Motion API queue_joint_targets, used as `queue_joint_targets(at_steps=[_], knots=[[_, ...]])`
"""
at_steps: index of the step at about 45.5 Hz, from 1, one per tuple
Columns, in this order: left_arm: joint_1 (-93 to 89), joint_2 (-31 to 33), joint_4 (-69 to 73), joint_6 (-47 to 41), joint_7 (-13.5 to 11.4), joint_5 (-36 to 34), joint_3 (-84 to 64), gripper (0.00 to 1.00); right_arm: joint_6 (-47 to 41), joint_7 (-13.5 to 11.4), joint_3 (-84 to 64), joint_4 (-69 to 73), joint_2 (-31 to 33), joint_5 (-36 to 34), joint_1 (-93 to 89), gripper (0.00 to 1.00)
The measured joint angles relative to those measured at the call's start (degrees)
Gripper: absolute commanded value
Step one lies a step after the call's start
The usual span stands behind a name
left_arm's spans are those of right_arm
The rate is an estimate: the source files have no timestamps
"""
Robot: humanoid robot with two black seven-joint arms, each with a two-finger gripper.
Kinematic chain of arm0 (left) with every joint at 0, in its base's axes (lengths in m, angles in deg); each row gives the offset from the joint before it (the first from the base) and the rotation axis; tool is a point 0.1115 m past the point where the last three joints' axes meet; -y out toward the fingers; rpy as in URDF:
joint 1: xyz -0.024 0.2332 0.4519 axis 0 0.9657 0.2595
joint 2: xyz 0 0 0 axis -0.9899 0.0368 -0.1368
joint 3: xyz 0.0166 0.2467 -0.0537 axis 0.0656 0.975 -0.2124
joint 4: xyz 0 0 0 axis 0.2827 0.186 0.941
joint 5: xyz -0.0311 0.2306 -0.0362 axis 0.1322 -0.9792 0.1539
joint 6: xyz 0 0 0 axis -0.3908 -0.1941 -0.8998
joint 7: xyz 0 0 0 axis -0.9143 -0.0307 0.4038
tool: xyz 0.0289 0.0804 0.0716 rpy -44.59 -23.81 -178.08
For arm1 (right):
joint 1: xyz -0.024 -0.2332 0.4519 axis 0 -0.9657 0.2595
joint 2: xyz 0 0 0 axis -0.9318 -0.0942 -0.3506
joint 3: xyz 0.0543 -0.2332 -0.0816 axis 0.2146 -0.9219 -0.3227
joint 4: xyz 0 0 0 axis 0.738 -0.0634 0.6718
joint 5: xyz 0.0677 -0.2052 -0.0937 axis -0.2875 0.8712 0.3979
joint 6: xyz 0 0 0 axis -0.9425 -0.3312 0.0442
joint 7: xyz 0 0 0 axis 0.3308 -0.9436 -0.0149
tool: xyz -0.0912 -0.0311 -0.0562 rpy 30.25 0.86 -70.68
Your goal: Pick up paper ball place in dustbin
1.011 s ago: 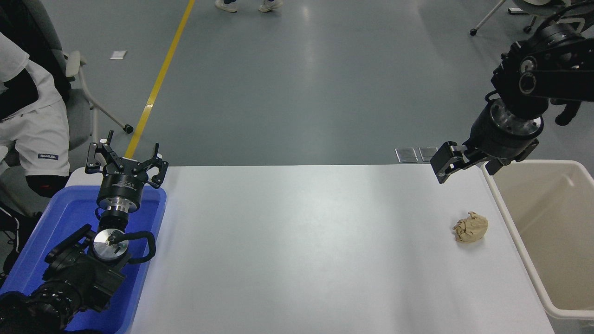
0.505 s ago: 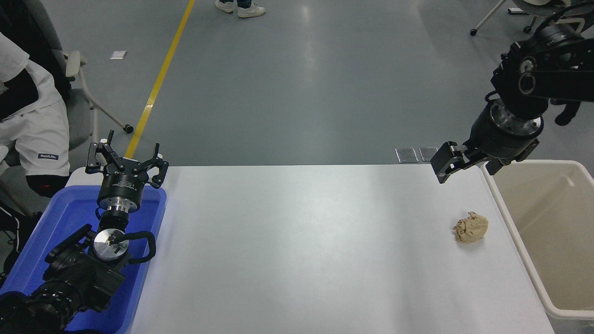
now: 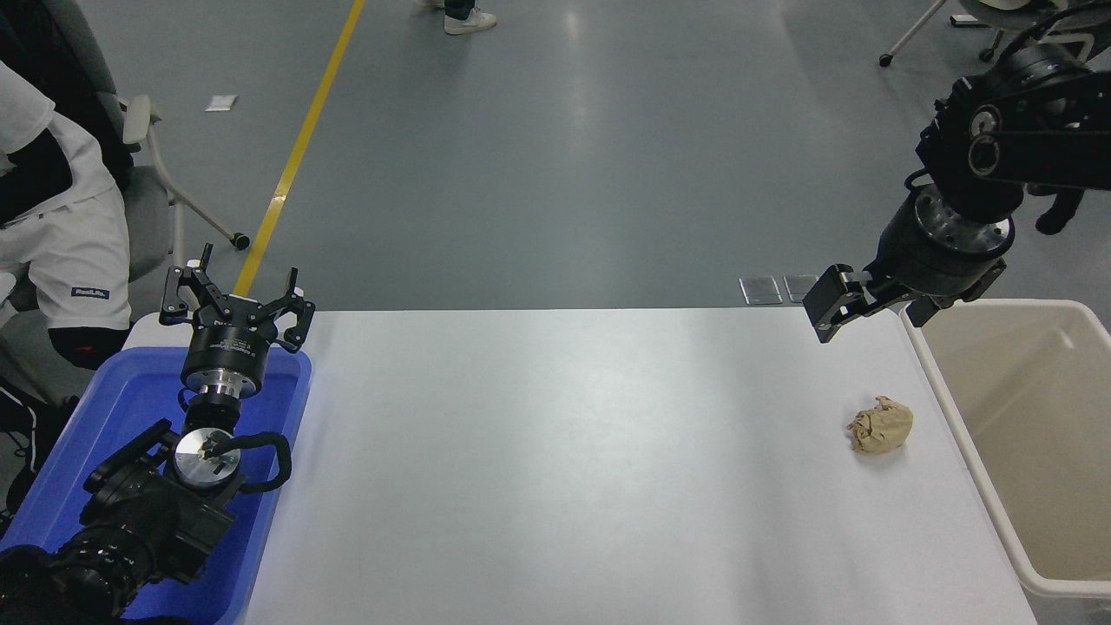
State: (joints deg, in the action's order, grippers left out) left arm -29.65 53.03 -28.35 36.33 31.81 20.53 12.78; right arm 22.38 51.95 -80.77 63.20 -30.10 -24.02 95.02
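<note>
The tan, wrinkled paper ball [image 3: 880, 425] lies on the white table [image 3: 564, 451] near its right side, a short way left of the cream-beige dustbin [image 3: 955, 425]. The dustbin stands at the table's right edge and looks empty. My right gripper [image 3: 875, 305] hangs in the air above the table's far right corner, beyond the ball and apart from it, with its fingers spread and nothing between them. My left gripper [image 3: 234, 299] is open and empty, parked over the blue tray at the lower left.
A bright blue tray [image 3: 95, 417] sits at the table's left end under the left arm. A seated person [image 3: 52, 217] in white is at the far left. A person's shoe [image 3: 469, 17] shows on the grey floor beyond the table.
My right gripper has barely moved. The ball and the left arm have not moved. One of the shoes at the top has stepped away.
</note>
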Motion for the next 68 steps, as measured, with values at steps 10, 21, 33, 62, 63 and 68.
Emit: queue_joint_targets(at_steps=[10, 21, 33, 62, 63, 68], knots=[[0.00, 0.00, 0.00, 0.00, 0.00, 0.00, 0.00, 0.99, 0.00, 0.00, 0.00, 0.00, 0.10, 0.00, 0.00, 1.00], [0.00, 0.00, 0.00, 0.00, 0.00, 0.00, 0.00, 0.99, 0.00, 0.00, 0.75, -0.97, 0.02, -1.54, 0.18, 1.00], [0.00, 0.00, 0.00, 0.00, 0.00, 0.00, 0.00, 0.99, 0.00, 0.00, 0.40, -1.85, 0.13, -2.58, 0.36, 1.00], [0.00, 0.00, 0.00, 0.00, 0.00, 0.00, 0.00, 0.99, 0.00, 0.00, -0.18, -2.18, 0.25, -2.83, 0.22, 1.00], [0.00, 0.00, 0.00, 0.00, 0.00, 0.00, 0.00, 0.99, 0.00, 0.00, -0.21, -2.18, 0.25, -2.84, 0.21, 1.00], [0.00, 0.00, 0.00, 0.00, 0.00, 0.00, 0.00, 0.99, 0.00, 0.00, -0.49, -2.08, 0.25, -2.95, 0.23, 1.00]])
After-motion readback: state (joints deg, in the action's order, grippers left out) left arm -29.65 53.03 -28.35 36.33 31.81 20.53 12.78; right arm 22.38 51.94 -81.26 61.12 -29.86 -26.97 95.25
